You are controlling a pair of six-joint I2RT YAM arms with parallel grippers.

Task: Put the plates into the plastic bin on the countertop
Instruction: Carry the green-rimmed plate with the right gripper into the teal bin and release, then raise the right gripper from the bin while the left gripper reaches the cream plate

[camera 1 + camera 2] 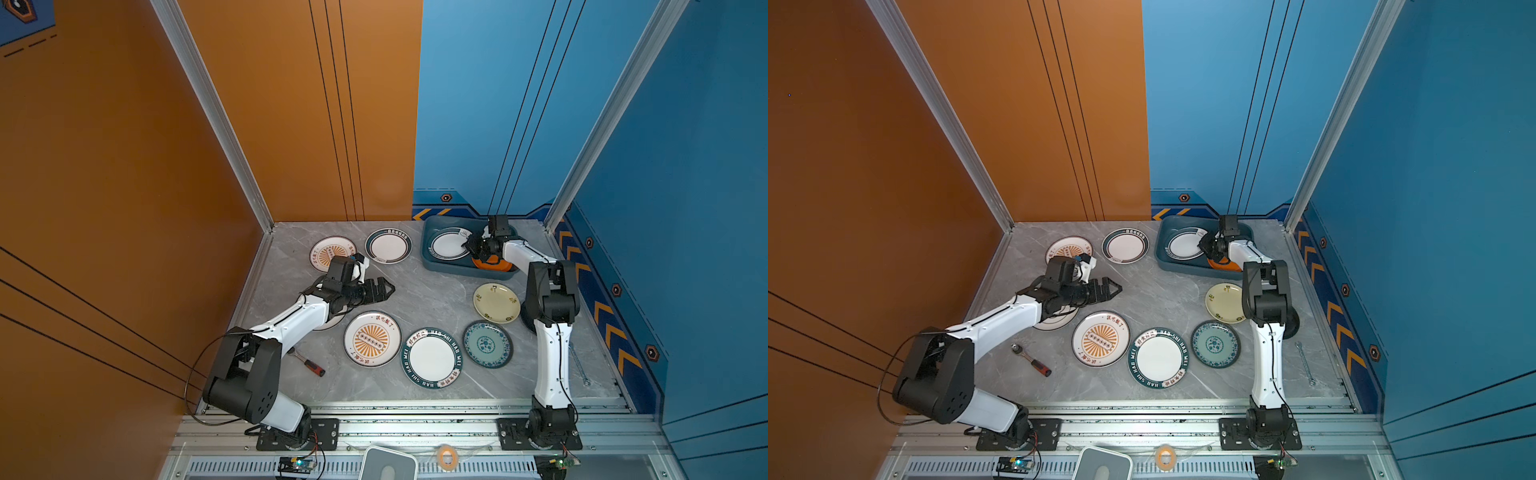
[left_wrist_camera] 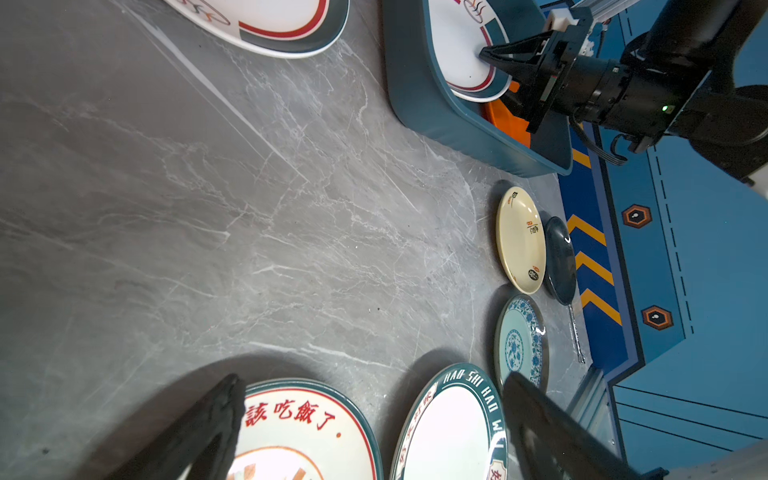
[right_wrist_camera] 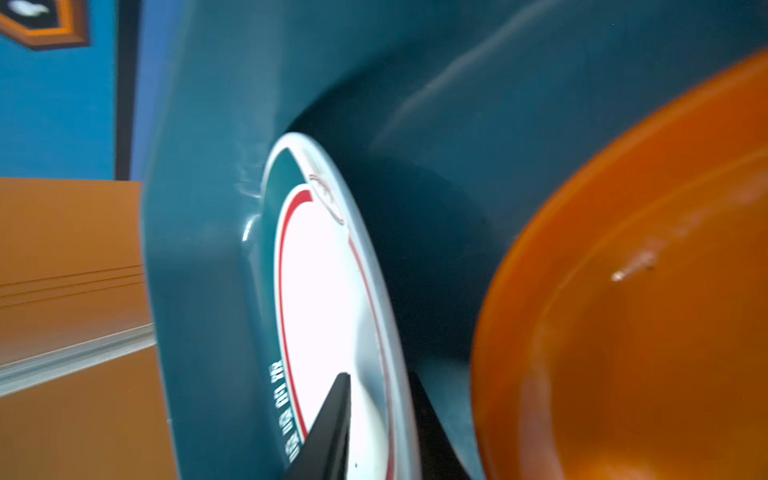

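The plastic bin (image 1: 453, 269) sits at the far right of the countertop (image 1: 436, 299), close to the blue wall. Two plates are in it. A white plate with a green rim (image 1: 446, 245) lies in the left part. An orange plate (image 1: 496, 264) lies in the near right part, half hidden under the right arm. The right gripper (image 1: 471, 246) reaches down into the bin. In the right wrist view its two fingers (image 3: 334, 424) stand a little apart with the edge of the white plate between them. I cannot tell if they pinch it or only sit beside it. Eight more plates lie on the countertop outside the bin. Far back, left of the bin, are a small sunburst plate (image 1: 330, 249) and a green-ringed plate (image 1: 388, 245). Nearer are a big sunburst plate (image 1: 372, 338), a lettered plate (image 1: 432, 357) and a teal flower plate (image 1: 487, 344), side by side. A cream plate (image 1: 496, 302) lies between the teal one and the bin. A black plate (image 2: 559, 262) lies just to its right. One more plate (image 1: 1059, 322) peeks out from under the left arm. The left gripper (image 1: 386, 289) hangs over bare countertop, its jaws wide open with nothing in them. A tool with a red handle (image 1: 309, 365) lies near the left arm. A wrench (image 1: 1304, 361) lies by the right wall.
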